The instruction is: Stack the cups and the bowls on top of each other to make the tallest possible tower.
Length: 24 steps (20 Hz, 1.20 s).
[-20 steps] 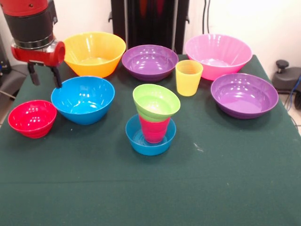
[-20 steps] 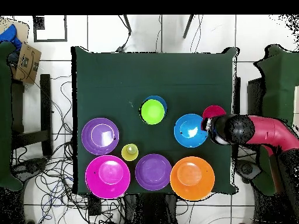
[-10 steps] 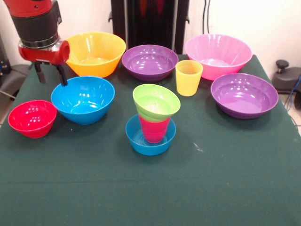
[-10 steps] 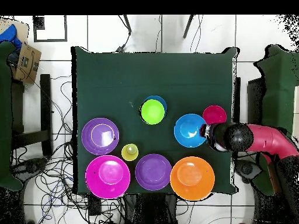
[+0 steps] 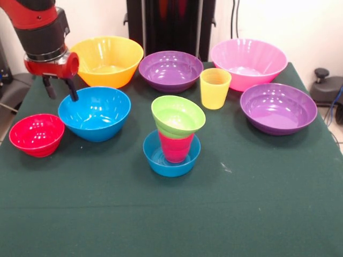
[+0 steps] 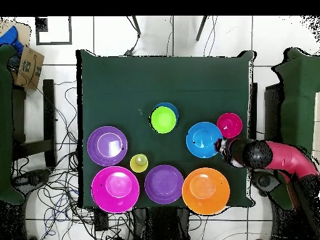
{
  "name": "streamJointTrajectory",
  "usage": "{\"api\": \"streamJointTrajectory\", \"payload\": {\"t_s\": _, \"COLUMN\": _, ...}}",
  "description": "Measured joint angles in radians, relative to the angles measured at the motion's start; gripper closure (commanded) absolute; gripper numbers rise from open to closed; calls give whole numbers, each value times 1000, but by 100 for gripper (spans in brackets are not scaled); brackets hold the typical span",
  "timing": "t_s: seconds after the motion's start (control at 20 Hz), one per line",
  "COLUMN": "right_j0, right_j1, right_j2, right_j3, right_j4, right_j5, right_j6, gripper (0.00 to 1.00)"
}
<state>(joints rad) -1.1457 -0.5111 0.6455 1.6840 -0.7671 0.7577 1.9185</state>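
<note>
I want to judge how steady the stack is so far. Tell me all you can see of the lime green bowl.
The lime green bowl is small, glossy, plastic-looking, round and empty. It sits upright on the rim of the red cup, tilted slightly and overhanging it all round. The cup stands in the small blue bowl near the table's middle. Nothing lies on the green bowl. From overhead it hides most of the blue bowl beneath.

Lighting: bright, even, from above. Glare: white spots on the glossy blue bowl [image 5: 94,113] just beside the gripper [image 5: 60,89] fingers [image 5: 71,91], also on the purple bowls [image 5: 170,70] farther off. Shadows: soft, short, close under each piece on the green cloth [image 5: 171,214]. Focus: front view sharp throughout.
</note>
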Motion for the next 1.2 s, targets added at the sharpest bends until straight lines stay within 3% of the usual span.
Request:
{"api": "streamJointTrajectory", "payload": {"t_s": 1.05, "right_j0": -35, "right_j1": 115, "right_j2": 2, "right_j3": 24, "right_j4": -48, "right_j5": -162, "right_j6": 0, "gripper": 0}}
{"api": "streamJointTrajectory", "payload": {"t_s": 1.1, "right_j0": -37, "right_j1": 126, "right_j2": 2, "right_j3": 33, "right_j4": -50, "right_j5": -168, "right_j6": 0, "gripper": 100}}
{"api": "streamJointTrajectory", "payload": {"t_s": 1.2, "right_j0": -37, "right_j1": 128, "right_j2": 2, "right_j3": 34, "right_j4": -50, "right_j5": -169, "right_j6": 0, "gripper": 100}}
